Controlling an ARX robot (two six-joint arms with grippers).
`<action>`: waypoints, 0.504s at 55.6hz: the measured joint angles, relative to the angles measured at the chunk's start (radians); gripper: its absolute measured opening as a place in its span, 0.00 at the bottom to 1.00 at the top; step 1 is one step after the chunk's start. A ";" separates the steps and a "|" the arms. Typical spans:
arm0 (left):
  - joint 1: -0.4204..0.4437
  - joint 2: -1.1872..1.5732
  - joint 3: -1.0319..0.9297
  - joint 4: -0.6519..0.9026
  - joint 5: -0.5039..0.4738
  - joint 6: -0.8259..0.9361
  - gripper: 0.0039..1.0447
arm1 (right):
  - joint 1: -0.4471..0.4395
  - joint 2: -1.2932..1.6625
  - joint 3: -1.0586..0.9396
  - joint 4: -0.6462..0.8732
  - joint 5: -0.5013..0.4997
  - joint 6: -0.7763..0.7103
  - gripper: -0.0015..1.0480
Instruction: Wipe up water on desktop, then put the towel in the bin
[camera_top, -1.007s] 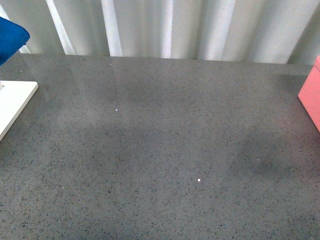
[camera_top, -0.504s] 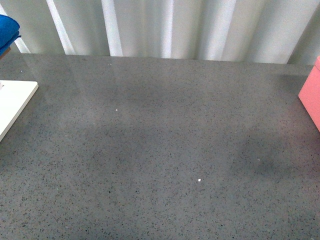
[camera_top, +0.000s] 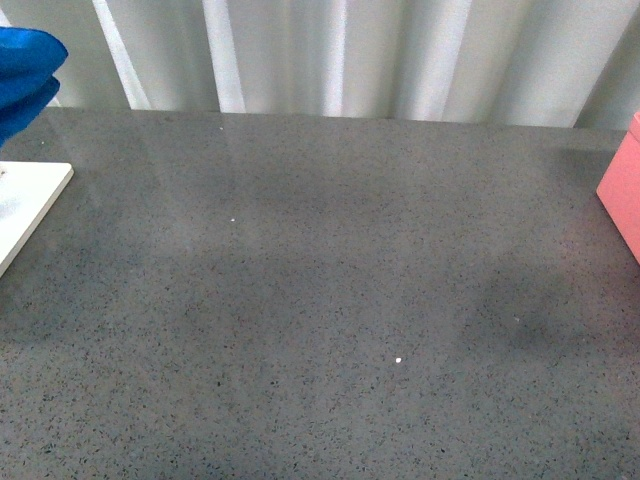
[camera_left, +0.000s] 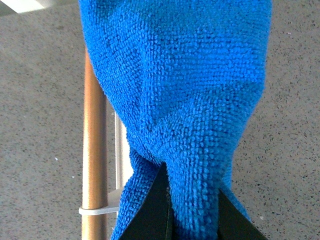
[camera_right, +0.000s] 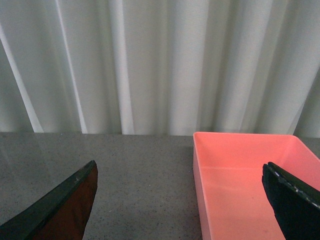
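Observation:
The bright blue towel (camera_left: 180, 85) hangs from my left gripper (camera_left: 192, 200), whose black jaws are shut on a fold of it, held above the speckled dark grey desktop (camera_left: 40, 100). In the front view only a corner of the towel (camera_top: 25, 70) shows at the far left edge, above the desktop (camera_top: 330, 280); neither arm shows there. My right gripper (camera_right: 182, 200) is open and empty, its two black fingers wide apart, facing the pink bin (camera_right: 240, 180), which stands open and empty on the desktop (camera_right: 140, 180).
A white flat board (camera_top: 25, 205) lies at the left edge of the desktop. The pink bin's corner (camera_top: 622, 195) shows at the right edge. A tan rod (camera_left: 94, 150) and a white rail run under the towel. Pale curtains (camera_top: 330, 55) hang behind the desk.
The towel's corner at the far left of the front view has shifted: it drew back toward the edge, then shows larger again. Nothing else moved.

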 joint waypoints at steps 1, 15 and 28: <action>0.001 -0.005 0.000 0.002 -0.002 0.002 0.04 | 0.000 0.000 0.000 0.000 0.000 0.000 0.93; 0.002 -0.070 0.000 -0.021 0.053 -0.003 0.04 | 0.000 0.000 0.000 0.000 0.000 0.000 0.93; -0.089 -0.200 0.001 -0.048 0.233 -0.115 0.04 | 0.000 0.000 0.000 0.000 0.000 0.000 0.93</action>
